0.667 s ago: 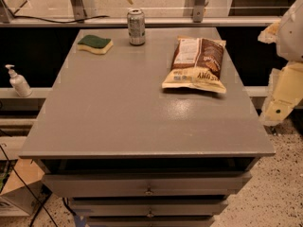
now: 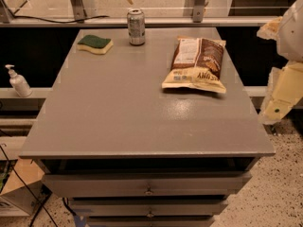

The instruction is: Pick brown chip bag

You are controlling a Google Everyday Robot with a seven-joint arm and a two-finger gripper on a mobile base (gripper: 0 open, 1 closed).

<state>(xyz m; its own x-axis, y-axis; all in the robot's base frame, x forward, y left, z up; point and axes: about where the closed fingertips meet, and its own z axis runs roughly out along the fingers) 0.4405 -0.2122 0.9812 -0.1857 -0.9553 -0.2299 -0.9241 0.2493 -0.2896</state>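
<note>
The brown chip bag [image 2: 195, 64] lies flat on the right rear part of the grey table top [image 2: 132, 112], its cream-yellow band towards the front. My arm shows as white and cream parts at the right edge of the view. Its lower end, with the gripper [image 2: 274, 109], hangs beside the table's right edge, to the right of the bag and a little nearer than it. It holds nothing that I can see and is apart from the bag.
A silver can [image 2: 136, 27] stands at the rear middle. A green-and-yellow sponge [image 2: 95, 44] lies at the rear left. A soap dispenser [image 2: 19, 81] stands on a ledge to the left. Drawers [image 2: 149, 186] sit under the top.
</note>
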